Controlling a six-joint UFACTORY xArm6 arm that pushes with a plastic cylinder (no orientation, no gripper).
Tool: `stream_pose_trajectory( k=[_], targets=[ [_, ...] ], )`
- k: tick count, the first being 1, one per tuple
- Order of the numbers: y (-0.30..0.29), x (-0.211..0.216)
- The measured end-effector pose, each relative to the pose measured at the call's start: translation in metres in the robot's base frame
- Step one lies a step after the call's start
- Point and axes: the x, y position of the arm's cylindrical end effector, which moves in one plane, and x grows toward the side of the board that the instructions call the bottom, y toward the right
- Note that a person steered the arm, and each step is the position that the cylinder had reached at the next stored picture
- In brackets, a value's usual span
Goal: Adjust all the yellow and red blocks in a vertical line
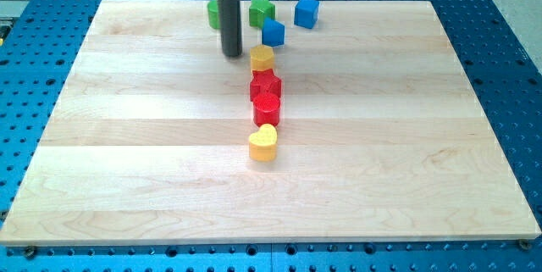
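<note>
Four blocks made a line down the middle of the wooden board (152, 179). At the top sat a yellow block (262, 58), then a red star-like block (265, 85), then a round red block (267, 109), and last a yellow heart block (263, 143). They sat close together.

Near the board's top edge were a blue cube (306, 12), another blue block (273, 32), a green star block (262, 9) and a green block (213, 14) partly hidden behind the rod.

My tip (231, 54) stood straight up, just left of the top yellow block. It was a plain rod, holding nothing.

The board (152, 136) is pale wood, smooth and matt. The blue table (508, 69) looks like perforated metal. The rod (230, 13) is dark, perhaps slightly glossy.
</note>
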Motion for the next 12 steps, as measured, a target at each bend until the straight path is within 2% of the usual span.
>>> stream_pose_trajectory(
  k=[1, 4, 5, 6, 9, 10, 11, 12],
  targets=[
    [0.002, 0.031],
    [0.039, 0.034],
    [0.025, 0.034],
    [-0.028, 0.063],
    [-0.025, 0.253],
    [0.036, 0.256],
    [0.053, 0.217],
    [0.053, 0.198]
  ],
)
